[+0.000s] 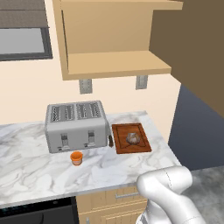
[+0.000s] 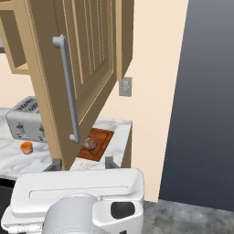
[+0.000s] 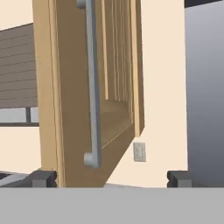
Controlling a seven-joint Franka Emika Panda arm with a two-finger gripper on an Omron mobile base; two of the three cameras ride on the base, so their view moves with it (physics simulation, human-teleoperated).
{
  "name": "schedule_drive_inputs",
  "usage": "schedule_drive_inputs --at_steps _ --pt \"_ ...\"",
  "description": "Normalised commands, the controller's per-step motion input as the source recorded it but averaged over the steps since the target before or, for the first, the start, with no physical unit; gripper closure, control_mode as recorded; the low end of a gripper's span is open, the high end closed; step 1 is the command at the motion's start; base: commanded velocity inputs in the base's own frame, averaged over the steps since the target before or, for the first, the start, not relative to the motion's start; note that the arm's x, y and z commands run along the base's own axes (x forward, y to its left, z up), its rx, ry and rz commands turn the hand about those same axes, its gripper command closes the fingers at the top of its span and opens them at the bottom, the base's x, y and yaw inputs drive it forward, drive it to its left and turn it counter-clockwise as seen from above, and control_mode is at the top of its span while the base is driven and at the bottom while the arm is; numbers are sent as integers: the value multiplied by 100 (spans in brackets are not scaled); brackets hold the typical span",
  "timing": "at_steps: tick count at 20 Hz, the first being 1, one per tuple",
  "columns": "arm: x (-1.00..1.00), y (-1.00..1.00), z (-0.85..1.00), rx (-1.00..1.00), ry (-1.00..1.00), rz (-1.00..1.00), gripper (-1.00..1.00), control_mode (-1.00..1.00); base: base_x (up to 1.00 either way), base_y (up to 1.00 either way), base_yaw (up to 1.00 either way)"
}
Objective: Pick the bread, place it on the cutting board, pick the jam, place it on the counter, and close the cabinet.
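Gripper (image 3: 111,178): jaws wide apart, holding nothing, facing the door's edge.
Bread (image 1: 133,138): on the board (image 1: 122,147), done.
Jam (image 1: 76,158): on the counter (image 1: 30,166), done.
Cabinet (image 1: 113,65): door (image 2: 87,68) open; closing is left.

Rendered frames, evenly and brightly lit; no single light source evident. Shadows soft and faint: a slight dark patch under the toaster (image 1: 76,125) on the counter (image 1: 26,162), dimmer shading inside the open cabinet (image 1: 113,39). No glare on the marble. Right wall panel (image 2: 205,100) grades from dark to paler grey. Resolution low; edges slightly soft and jagged. No lens distortion or motion blur seen.
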Motion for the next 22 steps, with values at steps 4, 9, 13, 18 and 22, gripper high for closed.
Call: schedule_drive_inputs --at_steps 4,9,13,18,22 --pt "23 -7 -5 4 -3 16 -100 -100 0 0 0" --pt "18 -1 -7 5 -2 20 -100 -100 0 0 0" --pt "15 0 -5 5 -3 19 -100 -100 0 0 0" --pt "24 0 0 6 -5 18 -100 -100 0 0 0" --pt "14 0 0 7 -5 18 -100 -100 0 0 0"
